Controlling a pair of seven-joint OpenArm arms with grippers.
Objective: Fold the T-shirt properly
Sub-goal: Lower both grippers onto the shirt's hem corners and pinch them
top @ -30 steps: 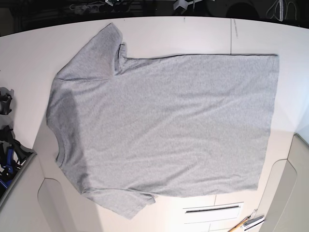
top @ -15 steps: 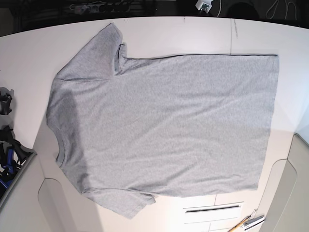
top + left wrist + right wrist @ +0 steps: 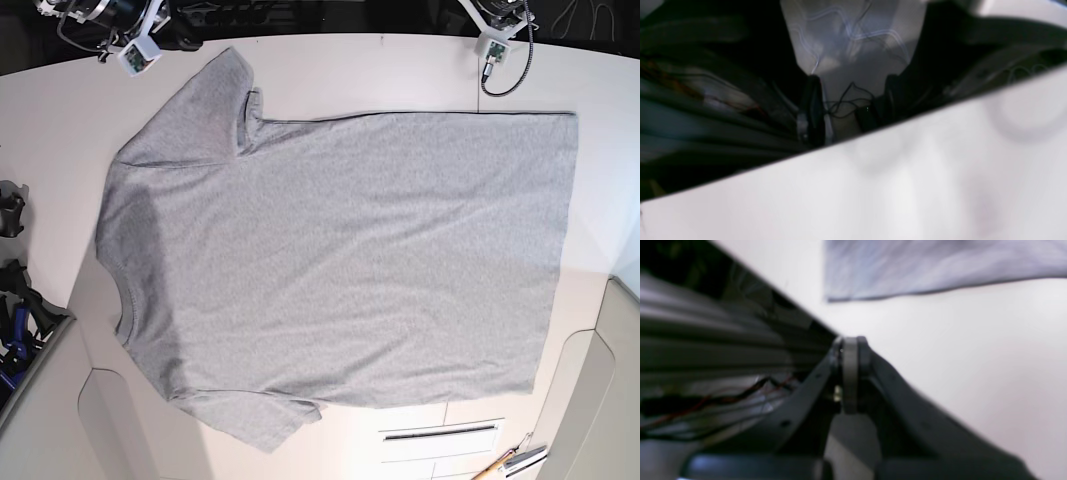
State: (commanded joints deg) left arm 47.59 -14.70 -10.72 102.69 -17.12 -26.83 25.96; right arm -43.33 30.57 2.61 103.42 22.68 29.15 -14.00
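Observation:
The heather-grey T-shirt (image 3: 340, 260) lies flat on the white table (image 3: 50, 130), plain side up, neck at the left and hem at the right. One sleeve shows blurred in the right wrist view (image 3: 923, 266). My right gripper (image 3: 850, 346) has its fingertips together and holds nothing; it hangs over the table's far edge, short of that sleeve. Its arm's end (image 3: 132, 45) shows at the top left. My left arm's end (image 3: 495, 35) shows at the top right, beyond the shirt's far edge. The left wrist view is blurred, and I cannot make out that gripper's fingers.
Black clamps (image 3: 10, 212) and a grey bin with blue-black tools (image 3: 18, 330) sit at the left edge. A slot (image 3: 440, 432) and a pen-like tool (image 3: 512, 462) lie at the front. Dark cables hang beyond the table's far edge (image 3: 846, 103).
Both arms' ends have come into the base view at the top edge, one at the left and one at the right. The T-shirt has not moved.

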